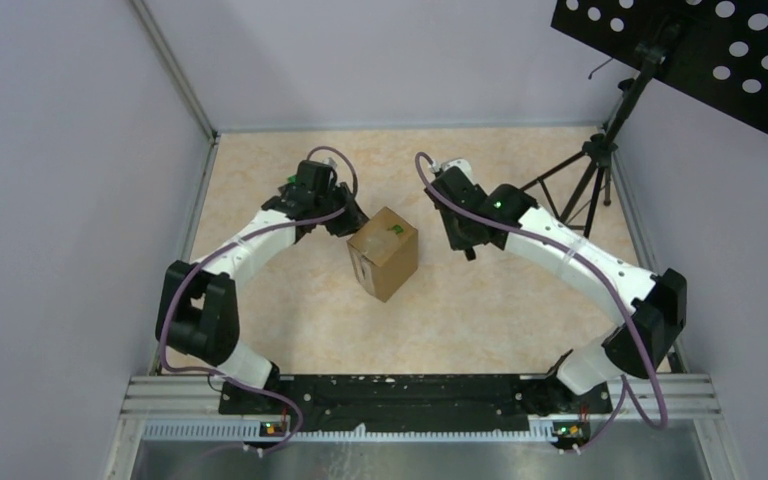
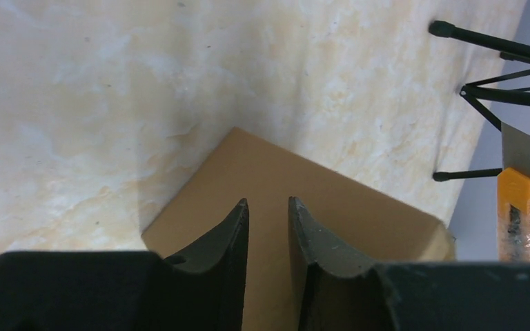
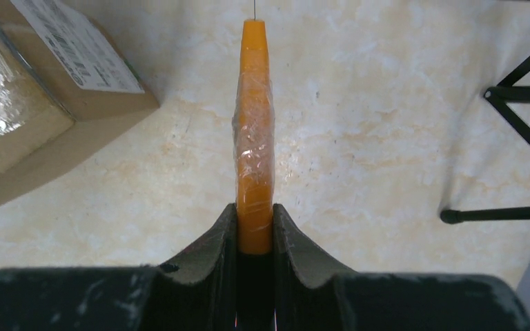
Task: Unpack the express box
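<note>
The express box (image 1: 384, 252) is a small brown carton with a taped top, standing mid-table. My left gripper (image 1: 350, 220) hovers at its far-left top corner. In the left wrist view the jaws (image 2: 268, 203) stand a narrow gap apart, with nothing between them, over the box's plain brown face (image 2: 317, 207). My right gripper (image 1: 463, 238) is to the right of the box and apart from it. In the right wrist view it (image 3: 255, 210) is shut on an orange utility knife (image 3: 255, 131), with the labelled box (image 3: 41, 89) at the upper left.
A black music stand (image 1: 700, 50) on a tripod (image 1: 585, 180) stands at the back right. Its legs show in the right wrist view (image 3: 517, 103). The knife (image 2: 519, 207) with its blade out shows in the left wrist view. Grey walls enclose the table.
</note>
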Available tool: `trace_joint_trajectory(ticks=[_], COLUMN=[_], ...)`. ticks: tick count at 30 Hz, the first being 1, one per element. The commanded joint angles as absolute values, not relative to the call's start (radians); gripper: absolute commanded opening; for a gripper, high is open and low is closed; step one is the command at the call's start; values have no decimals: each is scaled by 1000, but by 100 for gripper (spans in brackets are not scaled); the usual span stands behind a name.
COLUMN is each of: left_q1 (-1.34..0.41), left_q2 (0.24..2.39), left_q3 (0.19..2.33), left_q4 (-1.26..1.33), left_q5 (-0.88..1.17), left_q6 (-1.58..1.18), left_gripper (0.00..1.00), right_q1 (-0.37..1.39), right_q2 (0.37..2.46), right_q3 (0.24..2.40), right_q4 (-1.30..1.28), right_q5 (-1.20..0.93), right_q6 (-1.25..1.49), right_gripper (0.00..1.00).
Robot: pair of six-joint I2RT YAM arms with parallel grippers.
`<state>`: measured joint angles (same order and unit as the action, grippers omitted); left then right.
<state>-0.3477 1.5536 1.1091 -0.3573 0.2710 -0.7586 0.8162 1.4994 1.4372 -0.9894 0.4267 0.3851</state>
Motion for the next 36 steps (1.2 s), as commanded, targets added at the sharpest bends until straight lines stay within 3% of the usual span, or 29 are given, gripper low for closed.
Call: trace_joint_trajectory(ticks=[1,17,26,36], left_q1=[-377,-441,-417,-341], left_q2=[1544,1579,1568,1494], left_q3=[1109,1051,1060,1215], left_q4=[-271,-194,-204,-324], left_q5=[311,371,340,290], left_q6=[-800,-833,-807,-623], left_gripper=[31,31,33,52], right_q1=[845,935,979,1034], right_q2=[1449,1492,1501,1508], right_q3=[1529,1744,1854,1914], right_q4=[-1065,-1209,-1281,-1365], right_q5=[494,503,364,288], right_q6=[377,334,291,296], right_gripper=[0,0,0,0])
